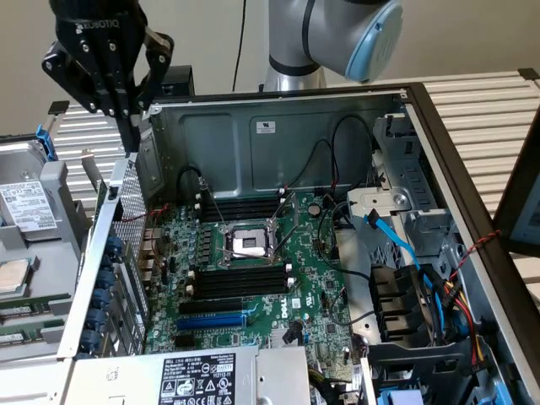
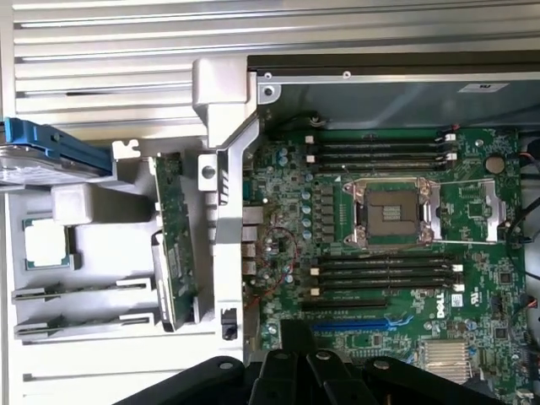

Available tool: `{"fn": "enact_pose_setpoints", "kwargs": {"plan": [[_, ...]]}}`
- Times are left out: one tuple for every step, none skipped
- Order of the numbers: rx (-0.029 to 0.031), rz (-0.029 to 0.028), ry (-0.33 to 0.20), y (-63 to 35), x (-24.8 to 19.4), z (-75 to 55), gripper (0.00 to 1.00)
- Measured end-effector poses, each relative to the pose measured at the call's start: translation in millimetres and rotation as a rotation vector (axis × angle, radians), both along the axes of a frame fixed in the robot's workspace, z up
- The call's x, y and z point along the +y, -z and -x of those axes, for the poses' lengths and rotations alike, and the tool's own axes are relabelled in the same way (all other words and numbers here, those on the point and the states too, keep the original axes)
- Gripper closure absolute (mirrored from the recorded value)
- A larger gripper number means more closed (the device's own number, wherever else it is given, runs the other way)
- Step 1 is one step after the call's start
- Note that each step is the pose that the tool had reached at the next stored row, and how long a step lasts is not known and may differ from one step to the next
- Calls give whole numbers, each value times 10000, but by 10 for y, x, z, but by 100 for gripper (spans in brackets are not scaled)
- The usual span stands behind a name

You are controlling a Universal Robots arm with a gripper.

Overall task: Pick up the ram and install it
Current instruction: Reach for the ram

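**Ram sits in its tray, gripper high above and holding nothing**

The ram (image 2: 84,293) (image 1: 21,312) is a long, thin, flat green board stick. It rests on its edge in a slot of a pale grey plastic tray (image 2: 110,245), outside the computer. A second stick just like it lies in the next slot, close beside it. A small square silver chip (image 2: 46,240) sits in the same tray, near the sticks.

A taller green card (image 2: 173,236) stands on its edge between the tray and the grey metal computer case (image 1: 253,143).

Inside the open case lies the big green motherboard (image 1: 253,278), bumpy with tiny parts. It has a square socket with a shiny metal frame (image 2: 392,211) in the middle. Long black slots (image 2: 384,274) run in rows on both sides of the socket. One long blue slot (image 2: 363,323) lies near them. Black and blue wires curl at the exterior view's right.

The black gripper (image 1: 128,116) (image 2: 295,337) hangs high above the case's edge at the exterior view's left, well apart from the ram. Its jaws look pressed together with nothing between them.
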State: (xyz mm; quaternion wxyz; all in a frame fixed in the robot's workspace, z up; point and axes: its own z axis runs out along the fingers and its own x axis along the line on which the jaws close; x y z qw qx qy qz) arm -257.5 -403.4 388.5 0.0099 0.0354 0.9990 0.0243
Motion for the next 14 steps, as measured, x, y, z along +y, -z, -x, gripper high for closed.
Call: {"fn": "enact_pose_setpoints", "kwargs": {"plan": [[2,-3,-1,2,0,46,89],[4,-8,0,4,0,91,89],[7,-12,1,6,-1,138,89],[11,-15,1,8,-1,184,89],[14,-19,0,9,-1,228,89],[20,-23,0,11,-2,274,89],[29,-25,0,11,-2,320,89],[39,-25,0,11,-3,365,89],[51,-26,1,11,-3,412,89],[62,-25,1,11,-4,455,89],[72,-25,0,11,-5,500,89],[80,-25,0,11,-6,548,89],[89,-25,1,11,-7,594,89],[96,-25,1,11,-7,639,89]]}}
